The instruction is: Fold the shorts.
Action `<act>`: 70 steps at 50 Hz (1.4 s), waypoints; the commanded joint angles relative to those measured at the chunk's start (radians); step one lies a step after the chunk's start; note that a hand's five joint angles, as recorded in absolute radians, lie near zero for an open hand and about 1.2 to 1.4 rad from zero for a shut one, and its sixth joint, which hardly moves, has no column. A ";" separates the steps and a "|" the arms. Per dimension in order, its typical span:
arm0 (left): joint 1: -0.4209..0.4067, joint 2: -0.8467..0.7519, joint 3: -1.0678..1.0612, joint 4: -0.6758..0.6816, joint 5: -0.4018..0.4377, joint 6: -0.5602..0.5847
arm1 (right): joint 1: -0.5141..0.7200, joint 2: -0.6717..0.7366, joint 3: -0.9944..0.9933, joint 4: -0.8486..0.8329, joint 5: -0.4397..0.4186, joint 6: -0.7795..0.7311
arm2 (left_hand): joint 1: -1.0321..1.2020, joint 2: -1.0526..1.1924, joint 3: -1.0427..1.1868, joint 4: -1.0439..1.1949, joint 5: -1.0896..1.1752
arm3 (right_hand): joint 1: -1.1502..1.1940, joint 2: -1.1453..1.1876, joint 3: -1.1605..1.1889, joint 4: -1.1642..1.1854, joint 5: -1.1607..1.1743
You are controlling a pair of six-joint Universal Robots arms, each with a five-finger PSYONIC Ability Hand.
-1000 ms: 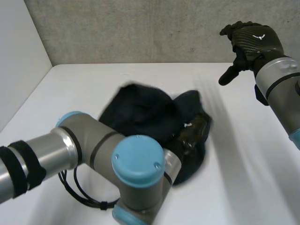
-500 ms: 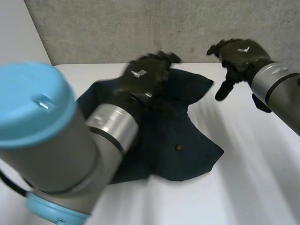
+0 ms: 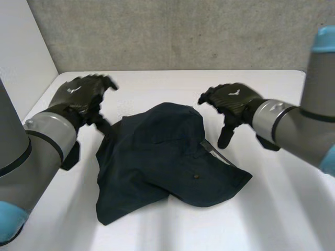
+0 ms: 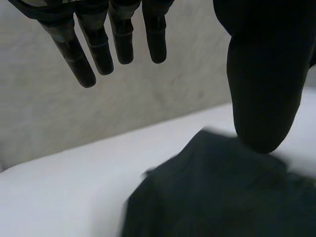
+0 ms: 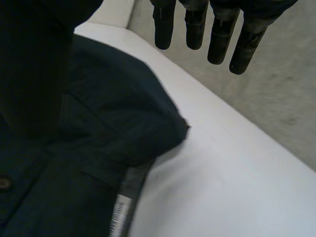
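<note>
Dark navy shorts [image 3: 162, 157] lie in a loose heap on the white table [image 3: 277, 209], a small button and a grey inner label showing near their right edge. My left hand [image 3: 84, 94] hovers above the shorts' left edge, open, its fingers [image 4: 103, 44] straight and holding nothing. Over the right edge my right hand [image 3: 230, 102] is open too, with straight fingers [image 5: 217, 29] above the table beyond the shorts [image 5: 79, 148]. In the left wrist view the shorts [image 4: 212, 192] lie under the palm.
A grey wall [image 3: 183, 31] runs along the table's far edge. A white side panel [image 3: 21, 57] stands at the left. Bare tabletop surrounds the shorts on every side.
My left hand let go of the shorts and swung from over them to their left edge. My right hand came down and inward to the right edge. The shorts now lie spread lower.
</note>
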 commanded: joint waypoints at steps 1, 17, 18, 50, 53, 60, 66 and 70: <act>0.137 -0.116 -0.060 0.007 0.005 0.165 | 0.067 0.197 -0.069 -0.127 -0.011 0.076 | -0.041 -0.007 -0.011 -0.004 0.006 | -0.031 -0.048 -0.038 -0.062 -0.072; 0.194 -0.397 -0.004 0.084 0.176 0.196 | 0.113 0.585 -0.299 -0.298 0.124 0.105 | -0.026 0.008 0.003 0.011 0.021 | 0.281 0.264 0.274 0.250 0.240; 0.192 -0.414 0.002 0.092 0.177 0.196 | 0.113 0.602 -0.315 -0.296 0.123 0.105 | -0.023 0.011 0.006 0.014 0.023 | 0.337 0.320 0.329 0.306 0.296; 0.105 -0.184 0.456 0.805 0.016 0.447 | 0.092 0.328 -0.729 -0.896 0.138 -0.030 | 1.045 1.079 1.075 1.082 1.092 | 1.191 1.174 1.183 1.160 1.150; 0.105 -0.175 0.407 0.809 0.015 0.447 | 0.093 0.303 -0.686 -0.849 0.115 -0.024 | 1.045 1.079 1.075 1.082 1.092 | 1.191 1.174 1.183 1.160 1.150; 0.109 -0.178 0.183 0.785 0.008 0.447 | 0.089 0.277 -0.519 -0.668 0.078 -0.030 | 1.045 1.079 1.075 1.082 1.092 | 1.191 1.174 1.183 1.160 1.150; 0.096 -0.178 0.039 0.659 0.022 0.453 | 0.093 0.289 -0.395 -0.444 0.061 -0.025 | 1.045 1.079 1.075 1.082 1.092 | 0.800 0.783 0.793 0.769 0.759; 0.057 -0.156 0.034 0.568 0.025 0.458 | 0.098 0.323 -0.338 -0.298 0.064 -0.002 | 1.045 1.079 1.075 1.082 1.092 | 0.289 0.271 0.281 0.257 0.247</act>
